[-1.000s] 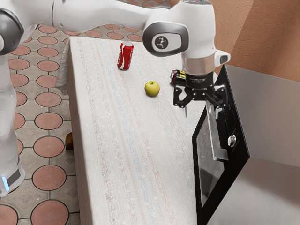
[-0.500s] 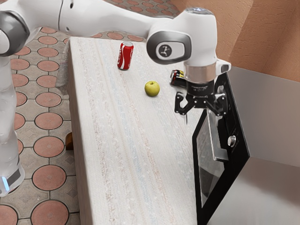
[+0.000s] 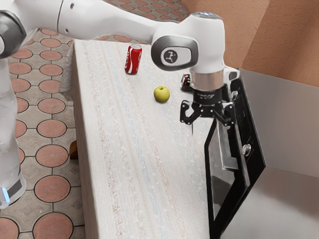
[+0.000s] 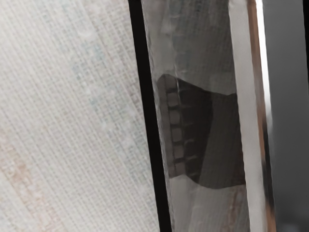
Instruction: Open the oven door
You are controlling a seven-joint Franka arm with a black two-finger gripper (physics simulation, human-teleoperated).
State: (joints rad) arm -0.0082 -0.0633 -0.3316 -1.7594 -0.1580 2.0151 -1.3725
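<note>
Exterior view: oven door (image 3: 223, 184) part-hidden

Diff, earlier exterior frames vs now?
Oven door has tipped slightly open, top edge out toward the exterior view's left. My hand shifted that way too; jaws still apart, nothing gripped. Red can, apple unmoved.

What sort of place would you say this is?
Most likely a kitchen, judging by the oven, the cloth-covered table, and the apple and red soda can on it.
</note>
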